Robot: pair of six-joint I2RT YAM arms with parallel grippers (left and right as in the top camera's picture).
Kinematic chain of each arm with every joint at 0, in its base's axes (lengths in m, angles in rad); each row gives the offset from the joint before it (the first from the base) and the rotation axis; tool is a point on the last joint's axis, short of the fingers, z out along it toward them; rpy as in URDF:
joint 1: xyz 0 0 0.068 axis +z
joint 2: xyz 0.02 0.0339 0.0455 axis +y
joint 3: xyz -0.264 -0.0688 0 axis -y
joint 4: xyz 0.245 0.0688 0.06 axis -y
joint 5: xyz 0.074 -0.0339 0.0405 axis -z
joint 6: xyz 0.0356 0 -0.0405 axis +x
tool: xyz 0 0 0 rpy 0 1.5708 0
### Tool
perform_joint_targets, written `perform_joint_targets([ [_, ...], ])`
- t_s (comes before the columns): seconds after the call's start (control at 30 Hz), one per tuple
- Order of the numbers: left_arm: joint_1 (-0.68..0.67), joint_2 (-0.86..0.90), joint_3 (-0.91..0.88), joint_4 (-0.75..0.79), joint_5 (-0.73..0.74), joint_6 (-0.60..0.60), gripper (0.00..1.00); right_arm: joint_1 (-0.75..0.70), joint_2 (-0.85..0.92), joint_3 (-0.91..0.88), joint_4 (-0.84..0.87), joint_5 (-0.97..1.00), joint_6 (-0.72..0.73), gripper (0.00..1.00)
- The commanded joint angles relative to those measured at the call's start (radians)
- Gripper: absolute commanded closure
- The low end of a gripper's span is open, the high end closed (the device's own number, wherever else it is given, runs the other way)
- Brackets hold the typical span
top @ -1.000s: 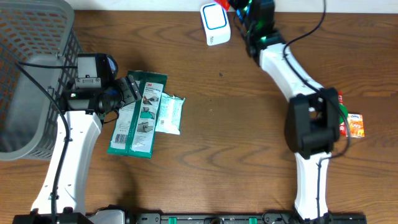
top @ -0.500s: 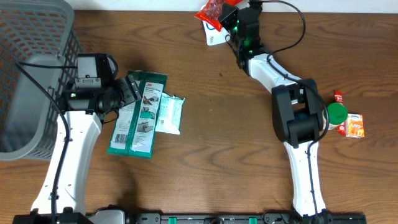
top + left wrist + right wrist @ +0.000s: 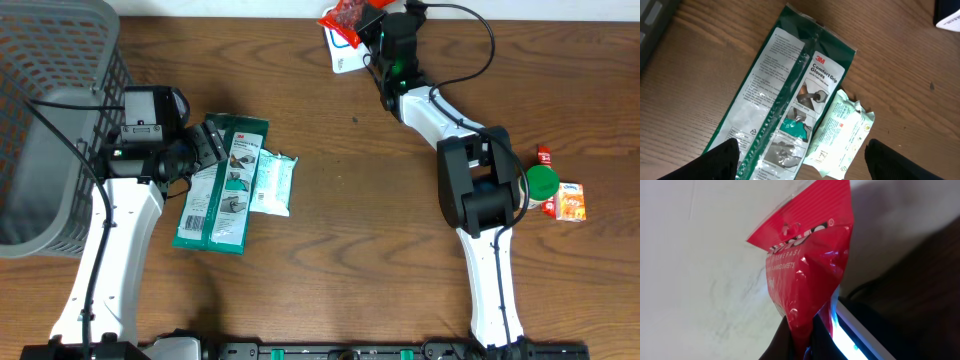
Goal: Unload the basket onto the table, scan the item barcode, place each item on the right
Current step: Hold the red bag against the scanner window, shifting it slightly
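A red snack packet (image 3: 345, 17) hangs at the table's far edge, right over the white, blue-lit barcode scanner (image 3: 343, 58). My right gripper (image 3: 372, 22) is shut on the packet's lower end. In the right wrist view the red packet (image 3: 807, 265) rises from between the closed fingers (image 3: 785, 342), with the scanner's glowing edge (image 3: 852, 332) just beside it. My left gripper (image 3: 205, 145) stands open over a green glove package (image 3: 222, 185), its fingers (image 3: 720, 160) spread wide above the package (image 3: 785, 100) and holding nothing.
A pale wipes pack (image 3: 272, 183) lies against the green package's right side. A grey mesh basket (image 3: 50, 100) fills the far left. At the right edge sit a green-lidded container (image 3: 541, 182), an orange box (image 3: 570, 202) and a small red item (image 3: 545, 155).
The right arm has come down, lowering the red packet over the scanner; it has barely moved in the last half second. The left arm is still.
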Motion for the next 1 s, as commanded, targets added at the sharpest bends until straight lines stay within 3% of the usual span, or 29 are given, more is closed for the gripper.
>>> perform_joint_targets([
  [0.0, 0.004, -0.009, 0.014, -0.002, -0.002, 0.010, 0.19, -0.006, -0.016, 0.014, 0.003, 0.099, 0.076, 0.99],
  [0.43, 0.004, -0.009, 0.014, -0.002, -0.002, 0.010, 0.19, -0.006, -0.015, 0.014, -0.012, 0.121, 0.108, 0.99],
  [0.63, 0.004, -0.009, 0.014, -0.002, -0.002, 0.010, 0.19, -0.018, -0.064, 0.014, 0.053, 0.040, -0.003, 0.99],
  [0.8, 0.004, -0.009, 0.014, -0.002, -0.002, 0.010, 0.19, -0.033, -0.176, 0.014, -0.008, -0.114, -0.059, 0.99],
  [0.97, 0.004, -0.009, 0.014, -0.002, -0.002, 0.010, 0.19, -0.073, -0.315, 0.014, -0.205, -0.447, -0.100, 0.99],
])
